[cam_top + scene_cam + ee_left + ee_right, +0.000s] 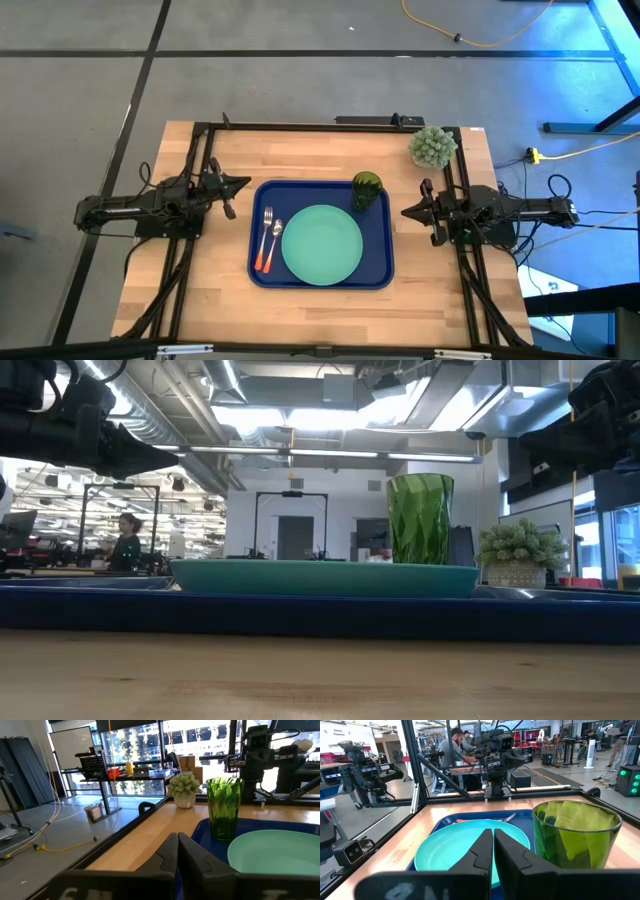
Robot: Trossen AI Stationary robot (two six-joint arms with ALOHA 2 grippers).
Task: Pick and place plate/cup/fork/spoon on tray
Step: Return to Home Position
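The dark-blue tray lies mid-frame, with the mint-green plate at its centre. The left gripper and right gripper flank it, both pinched closed and empty. The cup stands in its upper-right corner; seemingly the fork, then the spoon, lie at its left.

From above, you get even overhead light: the counter reads bright, and the shadows on it are soft and short. A blue glow spills across the floor near two o'clock. In the low view, the ceiling panels at twelve o'clock burn out white, the cup glows backlit, and the tray rim sits in shade. In the left wrist view, daylight blows out the windows, leaving the left claw dark. The plate carries a soft sheen in the right wrist view.
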